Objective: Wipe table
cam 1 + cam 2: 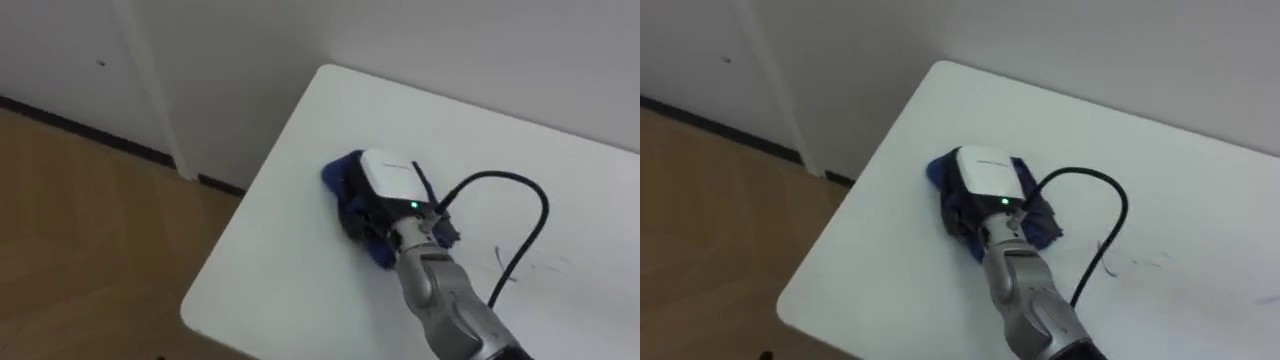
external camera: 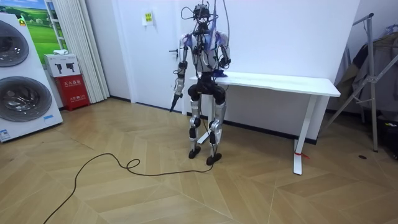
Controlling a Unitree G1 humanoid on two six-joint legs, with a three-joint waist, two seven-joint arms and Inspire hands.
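Observation:
A blue cloth (image 1: 342,180) lies bunched on the white table (image 1: 290,250) near its left end, not far from the back corner. My right hand (image 1: 391,177) rests on top of the cloth, its white back up. Its fingers curl down into the folds, and blue cloth shows ahead of the hand and beside the wrist (image 1: 1045,230). Faint dark pen marks (image 1: 500,258) sit on the tabletop to the right of the hand. In the room view I stand upright at the table's left end, and my left hand (image 2: 175,94) hangs by my side.
The table's left edge (image 1: 225,250) drops to the wooden floor (image 1: 80,230), and a white wall runs behind the table. In the room view, washing machines (image 2: 22,81) and a red box (image 2: 68,84) stand at the left, and a metal rack (image 2: 373,74) at the right.

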